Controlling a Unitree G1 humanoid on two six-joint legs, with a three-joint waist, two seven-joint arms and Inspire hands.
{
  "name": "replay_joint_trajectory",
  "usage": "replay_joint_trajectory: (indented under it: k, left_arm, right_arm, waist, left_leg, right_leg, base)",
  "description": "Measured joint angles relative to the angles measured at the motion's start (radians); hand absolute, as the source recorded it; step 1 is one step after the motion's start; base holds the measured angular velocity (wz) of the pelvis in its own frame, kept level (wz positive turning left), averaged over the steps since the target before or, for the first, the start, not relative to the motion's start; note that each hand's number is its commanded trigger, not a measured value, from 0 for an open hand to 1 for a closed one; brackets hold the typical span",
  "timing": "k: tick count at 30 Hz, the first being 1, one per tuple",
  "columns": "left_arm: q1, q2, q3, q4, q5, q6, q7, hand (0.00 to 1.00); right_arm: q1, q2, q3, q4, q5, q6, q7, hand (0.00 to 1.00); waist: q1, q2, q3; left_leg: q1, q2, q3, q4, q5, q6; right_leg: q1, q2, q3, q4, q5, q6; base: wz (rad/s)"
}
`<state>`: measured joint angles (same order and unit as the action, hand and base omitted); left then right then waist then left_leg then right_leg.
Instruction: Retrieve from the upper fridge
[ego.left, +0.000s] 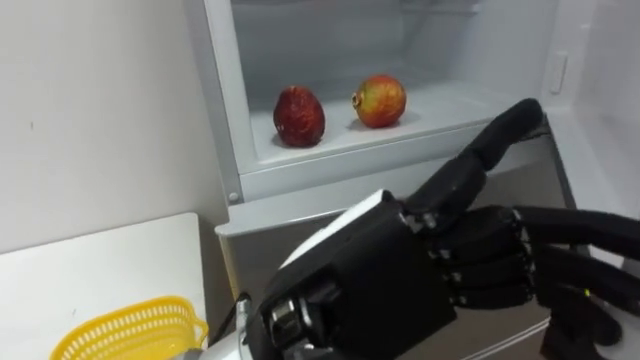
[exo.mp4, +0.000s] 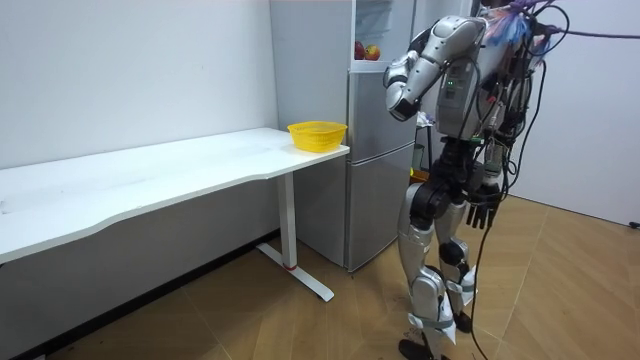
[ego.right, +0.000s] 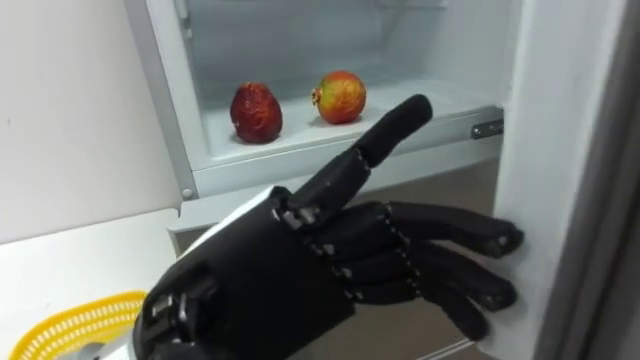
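The left hand (ego.left: 385, 275) hangs in front of the open upper fridge with its fingers spread and straight, holding nothing, which suits a reach not yet made. Up and to the left of its fingertips, on the fridge shelf (ego.left: 450, 100), sit a dark red fruit (ego.left: 299, 116) and a red-yellow apple (ego.left: 379, 101), well apart from the hand. Nothing stands between hand and fruit. Just off the fingertips to the right is what seems to be the open door (ego.right: 570, 150), close enough to clip. To the left of the wrist a yellow basket (ego.left: 130, 330) rests on the tabletop (ego.left: 100, 270). The right hand (exo.mp4: 483, 212) hangs relaxed by the hip.

Left hand (ego.left: 370, 275) glossy black, segmented fingers; arms, legs silver-grey; torso dark, cable bundle behind.
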<state>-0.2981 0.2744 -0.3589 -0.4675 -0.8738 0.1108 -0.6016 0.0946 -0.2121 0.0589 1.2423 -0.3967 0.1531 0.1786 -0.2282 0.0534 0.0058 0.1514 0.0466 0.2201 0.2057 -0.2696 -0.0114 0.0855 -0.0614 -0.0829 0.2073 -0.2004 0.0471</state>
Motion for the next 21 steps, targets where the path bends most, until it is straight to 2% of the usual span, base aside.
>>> replay_joint_trajectory:
  k: [9,12,16,21]
  left_arm:
    - [-0.098,-0.017,-0.094,0.023,-0.011,0.0,-0.001,0.0]
    - [-0.122,-0.03,-0.121,0.023,-0.007,0.002,-0.004,0.0]
    - [-0.133,-0.054,-0.127,0.023,-0.007,0.011,-0.004,0.0]
    - [-0.165,-0.082,-0.129,0.026,-0.006,0.022,0.001,0.0]
  right_arm:
    - [-0.006,-0.003,0.038,-0.001,0.03,0.0,0.008,0.0]
    - [-0.012,-0.004,0.038,-0.001,0.04,0.001,0.013,0.0]
    - [-0.027,-0.006,0.038,0.001,0.052,0.001,0.021,0.0]
    - [-0.029,-0.007,0.039,0.003,0.063,0.001,0.02,0.0]
  waist:
    - [-0.018,0.001,-0.0001]
    - [-0.021,0.01,-0.0005]
    - [-0.038,0.032,0.0018]
    - [-0.051,0.034,0.0023]
  left_leg:
    - [-0.002,0.0,0.004,-0.001,0.0,0.0]
    - [-0.004,0.0,0.004,-0.002,0.0,0.0]
    - [0.001,0.0,0.009,-0.002,0.0,0.0]
    - [0.002,0.003,0.026,-0.003,0.0,0.0]
  right_leg:
    - [0.002,0.001,0.002,-0.004,0.0,0.0]
    - [0.003,0.001,0.001,-0.004,0.0,0.0]
    - [0.0,0.001,0.001,-0.004,0.001,-0.001]
    - [-0.004,0.001,0.001,-0.004,0.001,-0.001]
  base:
    - [0.0]
    - [0.0]
    - [0.0]
    - [0.0]
